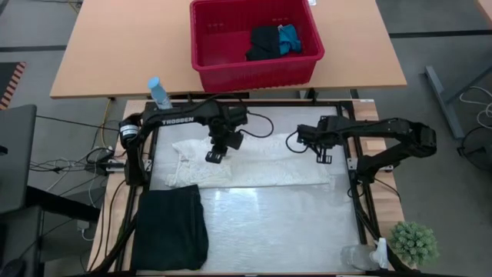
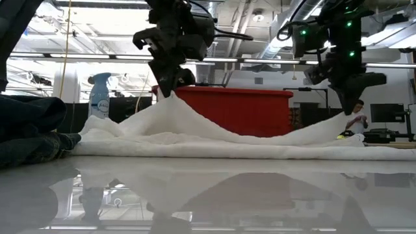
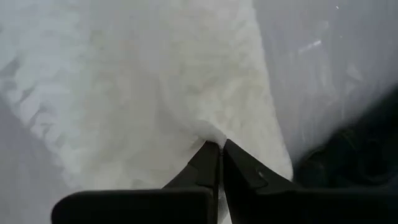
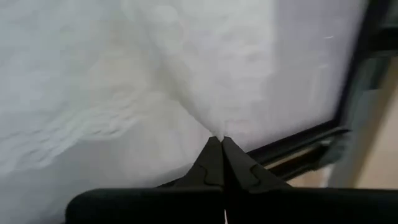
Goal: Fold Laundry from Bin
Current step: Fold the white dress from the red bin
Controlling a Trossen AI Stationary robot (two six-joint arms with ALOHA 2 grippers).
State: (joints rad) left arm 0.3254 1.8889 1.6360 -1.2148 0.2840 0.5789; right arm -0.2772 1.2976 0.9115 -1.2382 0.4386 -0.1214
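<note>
One red bin [image 1: 231, 61], one white garment [image 1: 254, 165], two spray bottles [image 1: 160, 94], one plant [image 1: 415, 242]

Two matte-black arms: the left arm [image 1: 181, 115] carries white TROSSEN lettering and a silver collar at its base, black cables loop off the right arm [image 1: 384, 131], green indicator lights glow on its wrist, and both grippers end in tapered dark fingers [image 3: 208, 168]

Both arms reach inward over the far half of the table, wrists bent down. The left gripper [image 1: 214, 156] and right gripper [image 1: 324, 158] are each pinched tight on the white garment [image 1: 254, 163], apparently lifting its edge at 2 points.
</note>
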